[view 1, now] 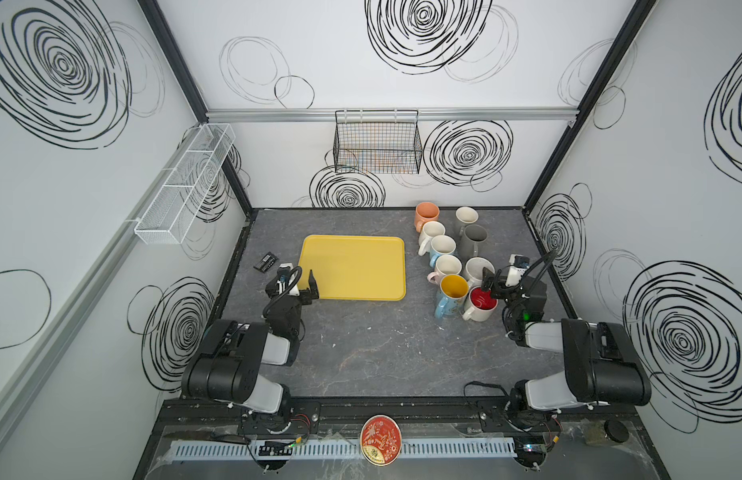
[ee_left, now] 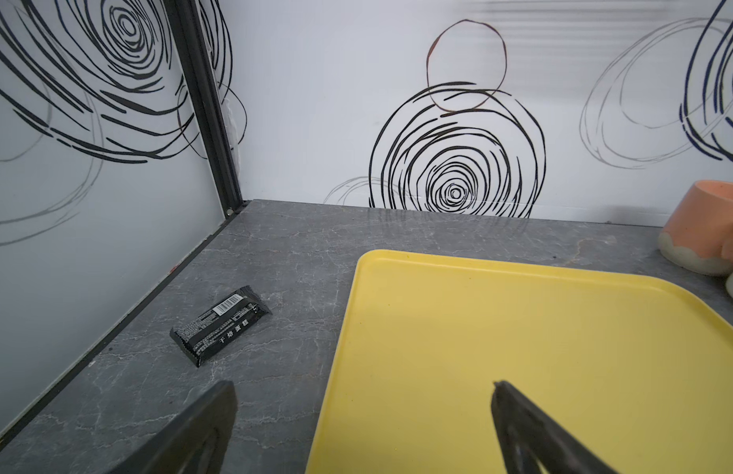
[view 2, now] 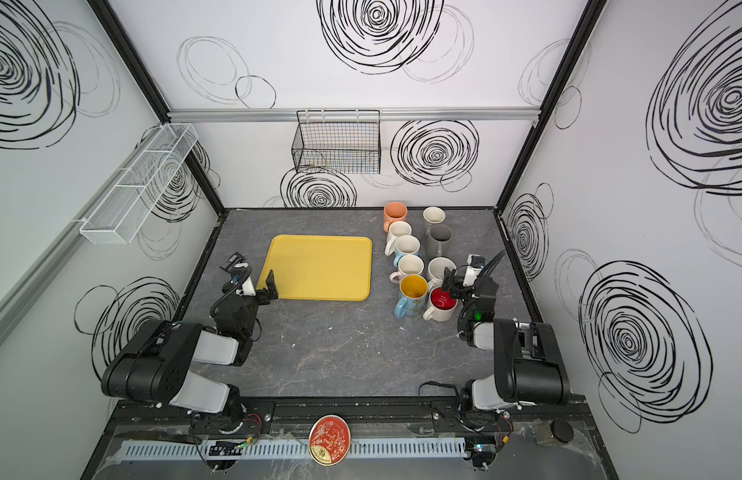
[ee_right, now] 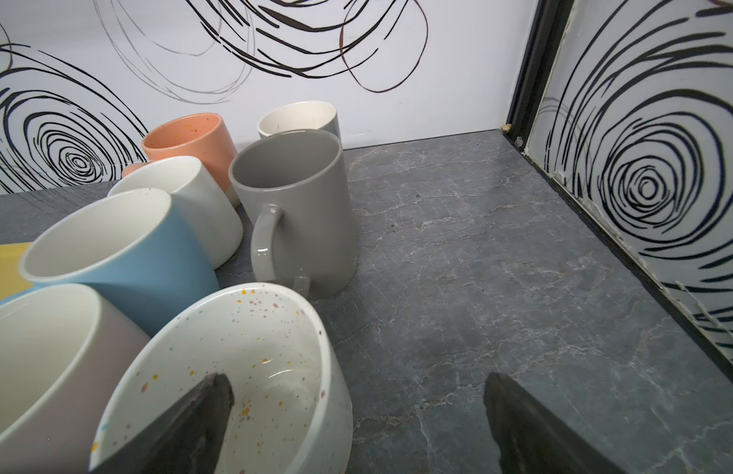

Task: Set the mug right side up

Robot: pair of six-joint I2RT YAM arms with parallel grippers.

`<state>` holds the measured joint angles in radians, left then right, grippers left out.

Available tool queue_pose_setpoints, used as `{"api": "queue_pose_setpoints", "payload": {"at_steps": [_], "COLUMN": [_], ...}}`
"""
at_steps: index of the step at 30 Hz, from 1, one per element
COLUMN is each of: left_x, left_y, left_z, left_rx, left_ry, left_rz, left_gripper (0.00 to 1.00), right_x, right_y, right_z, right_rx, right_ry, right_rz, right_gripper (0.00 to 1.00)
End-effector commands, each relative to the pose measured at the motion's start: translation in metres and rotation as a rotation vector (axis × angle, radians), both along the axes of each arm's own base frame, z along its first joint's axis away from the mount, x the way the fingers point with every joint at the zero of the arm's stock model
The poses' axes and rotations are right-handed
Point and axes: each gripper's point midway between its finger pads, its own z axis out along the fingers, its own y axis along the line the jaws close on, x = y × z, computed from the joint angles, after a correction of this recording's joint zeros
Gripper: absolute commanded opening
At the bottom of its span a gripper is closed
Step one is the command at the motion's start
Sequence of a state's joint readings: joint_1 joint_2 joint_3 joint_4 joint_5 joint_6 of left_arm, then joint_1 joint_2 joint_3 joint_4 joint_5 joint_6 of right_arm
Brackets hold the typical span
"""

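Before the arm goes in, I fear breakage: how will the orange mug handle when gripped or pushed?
The orange mug looks glazed ceramic: probably rigid, slippery, chip-prone. It stands close beside a white mug, so pushing likely knocks its neighbour. Its squat body seems unlikely to tip.

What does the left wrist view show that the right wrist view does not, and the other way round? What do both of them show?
Only the left wrist view: a black snack wrapper lying beside the yellow tray, and the open left hand.
Only the right wrist view: the grey mug, the blue mug, the speckled mug and the open right hand.
Both: the orange mug, the tray (only a sliver in the right wrist view) and the grey tabletop.
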<state>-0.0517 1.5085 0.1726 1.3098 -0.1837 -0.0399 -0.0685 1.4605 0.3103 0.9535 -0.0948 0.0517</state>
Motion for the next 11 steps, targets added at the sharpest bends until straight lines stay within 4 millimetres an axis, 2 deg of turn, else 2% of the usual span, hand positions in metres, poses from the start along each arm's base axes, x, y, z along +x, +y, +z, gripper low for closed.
{"api": "queue_pose_setpoints", "payload": {"at_steps": [1,11], "left_x": [0.0056,0.0048], "left_y": [0.003,0.0023], "left_z": [0.0194,0.0194], "left_rx": [0.008,0.016], "left_ry": [-0.064,-0.062], "left_rz": [0.005,0.013], "left_gripper": [0.99,0.99], "right_x": [0.0009,0.0007], "right_y": [-0.001,-0.0009], "right_z": [-0.0061,-0.0058], "right_rx": [-0.007,-0.008], "right_ry": [0.028,0.027], "right_rz": [-0.008,-0.008], "right_gripper": [1.0,1.0]}}
